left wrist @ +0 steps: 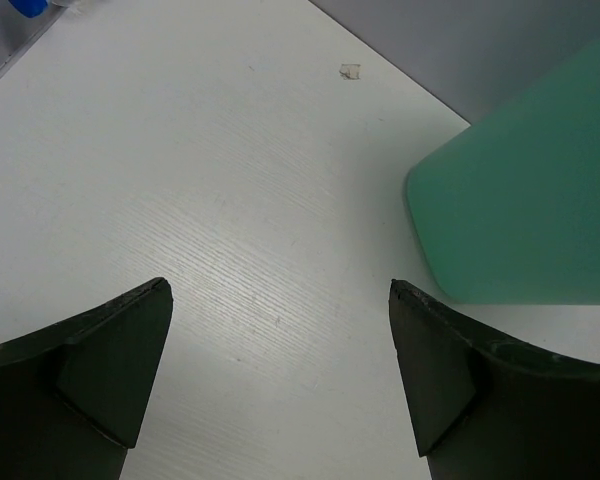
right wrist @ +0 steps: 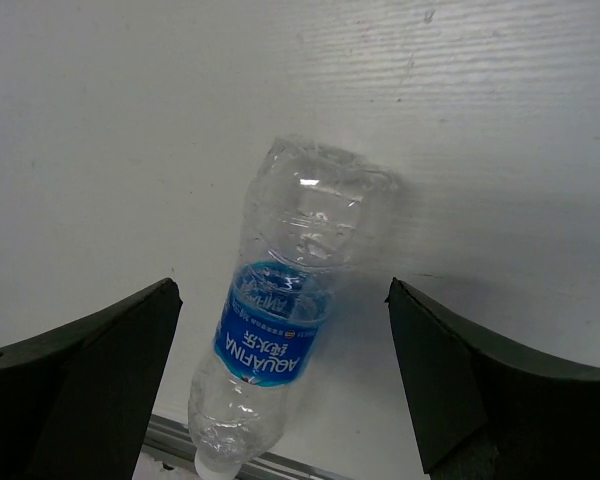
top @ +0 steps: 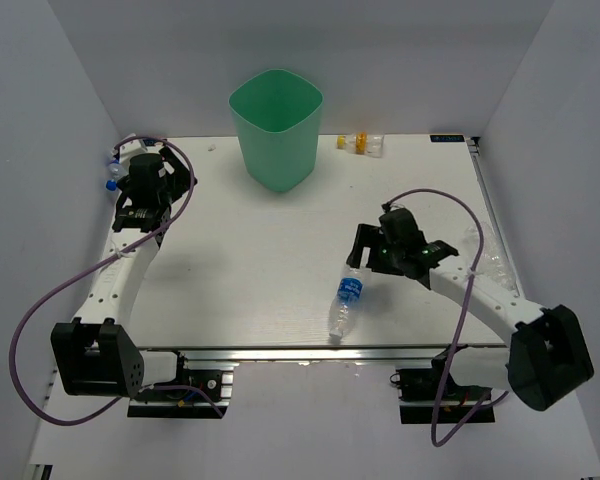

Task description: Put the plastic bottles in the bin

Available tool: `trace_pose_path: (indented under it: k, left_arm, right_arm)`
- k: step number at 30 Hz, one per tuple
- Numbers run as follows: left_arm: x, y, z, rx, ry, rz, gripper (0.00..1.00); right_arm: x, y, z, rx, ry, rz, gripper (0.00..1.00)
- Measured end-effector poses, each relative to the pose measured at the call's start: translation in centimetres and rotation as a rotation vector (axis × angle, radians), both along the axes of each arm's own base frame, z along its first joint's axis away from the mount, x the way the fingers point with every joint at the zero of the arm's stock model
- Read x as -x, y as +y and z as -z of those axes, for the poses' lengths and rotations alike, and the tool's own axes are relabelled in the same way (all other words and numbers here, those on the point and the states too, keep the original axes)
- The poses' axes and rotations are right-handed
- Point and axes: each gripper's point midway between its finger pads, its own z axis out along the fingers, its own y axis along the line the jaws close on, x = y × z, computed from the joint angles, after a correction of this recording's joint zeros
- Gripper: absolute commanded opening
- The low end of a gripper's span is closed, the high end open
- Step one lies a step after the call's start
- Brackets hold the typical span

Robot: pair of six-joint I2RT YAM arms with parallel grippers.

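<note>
The mint-green bin stands at the back centre; its wall shows in the left wrist view. A clear bottle with a blue label and white cap lies near the table's front edge, cap toward the edge. My right gripper is open above its base end, and the bottle lies between and below the fingers, untouched. My left gripper is open and empty at the far left, over bare table. Blue-capped bottles lie beside it. A small bottle with yellow markings lies at the back.
A crumpled clear bottle lies at the table's right edge behind my right arm. A blue cap shows at the top left of the left wrist view. White walls enclose the table on three sides. A metal rail runs along the front edge.
</note>
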Motion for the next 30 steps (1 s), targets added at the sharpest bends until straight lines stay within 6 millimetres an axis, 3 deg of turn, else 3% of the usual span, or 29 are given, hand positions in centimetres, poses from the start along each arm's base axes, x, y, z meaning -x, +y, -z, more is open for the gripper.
trace_pose_path:
  k: [7, 11, 12, 13, 19, 22, 25, 30]
  left_arm:
    - [0.0, 0.2, 0.0, -0.009, 0.004, -0.005, 0.98]
    - [0.2, 0.7, -0.1, -0.023, 0.011, -0.029, 0.98]
    - [0.2, 0.7, -0.1, -0.025, 0.01, -0.034, 0.98]
    - [0.2, 0.9, -0.1, -0.028, 0.011, -0.04, 0.98]
    - [-0.2, 1.5, -0.6, -0.042, 0.017, -0.066, 0.98]
    - [-0.7, 1.9, -0.8, -0.052, 0.018, -0.07, 0.98]
    - [-1.2, 2.6, -0.7, -0.061, 0.017, -0.068, 0.98]
    - [-2.3, 6.3, 0.2, -0.058, 0.033, -0.088, 0.98]
  right_arm:
    - [1.8, 3.5, 4.5, 0.017, 0.132, -0.037, 0.88]
    - [2.0, 3.2, 6.5, 0.057, 0.18, 0.002, 0.66]
    - [2.0, 3.2, 6.7, 0.065, 0.186, 0.012, 0.59]
    - [1.9, 3.2, 6.8, 0.066, 0.185, 0.021, 0.45]
    - [-0.6, 3.6, 5.4, 0.106, 0.108, 0.028, 0.24]
    - [-3.8, 5.2, 1.4, 0.098, -0.022, -0.019, 0.22]
    - [-8.1, 7.6, -5.8, 0.049, -0.248, -0.076, 0.25]
    - [-14.7, 11.8, -24.2, -0.034, -0.803, -0.183, 0.27]
